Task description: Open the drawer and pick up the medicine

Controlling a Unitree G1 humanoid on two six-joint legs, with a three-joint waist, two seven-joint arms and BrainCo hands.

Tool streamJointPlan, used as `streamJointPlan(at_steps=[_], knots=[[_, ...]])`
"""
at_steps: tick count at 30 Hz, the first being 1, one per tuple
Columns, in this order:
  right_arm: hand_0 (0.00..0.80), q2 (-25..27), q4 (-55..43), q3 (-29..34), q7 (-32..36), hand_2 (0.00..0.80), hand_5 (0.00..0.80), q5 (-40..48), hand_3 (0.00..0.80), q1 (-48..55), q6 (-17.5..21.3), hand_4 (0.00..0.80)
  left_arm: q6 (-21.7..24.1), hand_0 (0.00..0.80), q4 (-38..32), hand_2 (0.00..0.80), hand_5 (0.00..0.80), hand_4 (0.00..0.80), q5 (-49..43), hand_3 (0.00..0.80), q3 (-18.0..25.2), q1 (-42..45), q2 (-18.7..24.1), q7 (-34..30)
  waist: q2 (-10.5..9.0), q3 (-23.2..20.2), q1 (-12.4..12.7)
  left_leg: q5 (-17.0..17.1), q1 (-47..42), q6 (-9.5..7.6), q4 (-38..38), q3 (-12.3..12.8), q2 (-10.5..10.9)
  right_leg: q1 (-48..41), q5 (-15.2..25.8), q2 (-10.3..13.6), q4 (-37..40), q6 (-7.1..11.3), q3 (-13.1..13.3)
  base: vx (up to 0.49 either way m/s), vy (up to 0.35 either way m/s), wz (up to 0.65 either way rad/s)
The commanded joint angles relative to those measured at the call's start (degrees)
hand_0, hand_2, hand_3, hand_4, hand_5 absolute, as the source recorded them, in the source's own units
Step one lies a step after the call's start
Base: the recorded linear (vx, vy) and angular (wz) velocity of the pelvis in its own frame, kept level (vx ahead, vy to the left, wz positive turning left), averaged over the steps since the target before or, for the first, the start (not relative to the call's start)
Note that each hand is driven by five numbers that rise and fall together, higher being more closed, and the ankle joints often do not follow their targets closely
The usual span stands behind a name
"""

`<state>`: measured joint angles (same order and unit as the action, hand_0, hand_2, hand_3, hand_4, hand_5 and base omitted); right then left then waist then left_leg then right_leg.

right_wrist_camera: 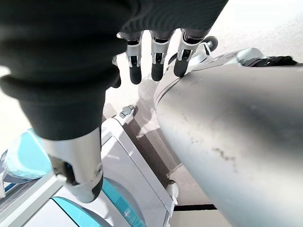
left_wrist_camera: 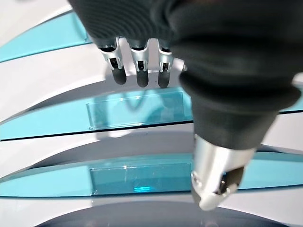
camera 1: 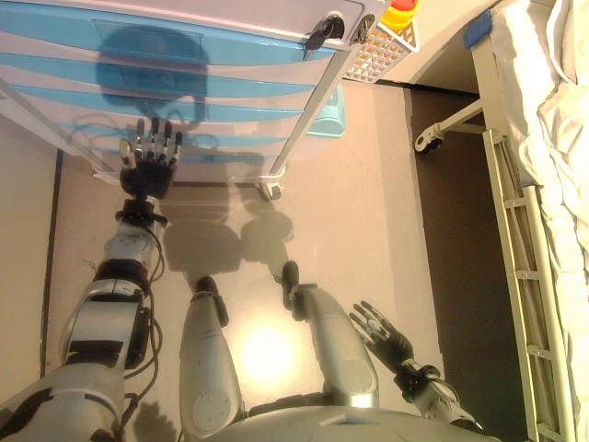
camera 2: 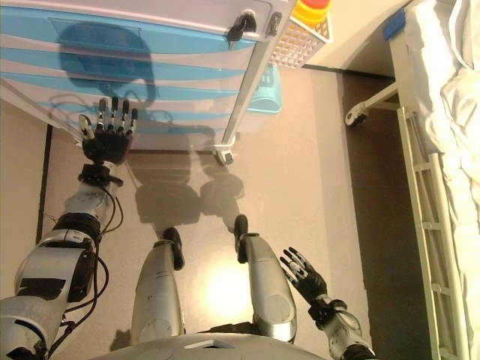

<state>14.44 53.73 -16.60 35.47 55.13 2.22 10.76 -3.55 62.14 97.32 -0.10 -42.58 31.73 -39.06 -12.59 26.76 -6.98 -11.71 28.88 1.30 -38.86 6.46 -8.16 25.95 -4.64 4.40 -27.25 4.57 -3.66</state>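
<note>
A white cart [camera 1: 304, 120] with several blue-fronted drawers [camera 1: 230, 87] stands in front of me; all drawers are shut. My left hand [camera 1: 150, 161] is raised in front of the lower drawers with its fingers straight and spread, holding nothing. In the left wrist view its fingers [left_wrist_camera: 138, 66] point at a blue drawer front [left_wrist_camera: 137, 111] with a clear label window, a small gap away. My right hand [camera 1: 382, 331] hangs low by my side, fingers relaxed and empty. No medicine shows in any view.
A key [camera 1: 322, 35] sits in the lock at the cart's top corner. A white basket [camera 1: 386, 46] with a red and yellow item hangs on the cart's side. A bed [camera 1: 543, 138] with white sheets and a wheeled frame [camera 1: 428, 140] stands to the right.
</note>
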Motion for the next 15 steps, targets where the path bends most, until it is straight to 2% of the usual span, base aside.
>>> streamJointPlan(at_steps=[1,15], knots=[[0.0,1.6,-1.4,-3.1,2.0,0.0,0.0,1.1,0.0,1.6,0.5,0.0,0.7,0.0,1.4,0.0,0.0,0.0,2.8,0.0,1.2,-5.7,3.7,0.0,0.52,-1.2,-0.6,-4.8,0.9,-2.99,-0.8,3.0,2.8,0.8,1.2,-2.4,-0.7,2.47,-0.1,0.0,0.0,0.0],[0.0,1.8,-0.5,-3.9,2.4,0.0,0.0,2.2,0.0,1.0,1.0,0.0,0.5,0.0,3.1,0.0,0.0,0.0,5.6,0.0,-0.6,-10.6,5.5,-0.6,-0.04,-1.0,-1.3,-5.4,1.5,-3.08,-1.0,2.8,2.7,2.1,1.6,-2.9,-1.4,2.46,0.5,0.0,0.0,0.0]])
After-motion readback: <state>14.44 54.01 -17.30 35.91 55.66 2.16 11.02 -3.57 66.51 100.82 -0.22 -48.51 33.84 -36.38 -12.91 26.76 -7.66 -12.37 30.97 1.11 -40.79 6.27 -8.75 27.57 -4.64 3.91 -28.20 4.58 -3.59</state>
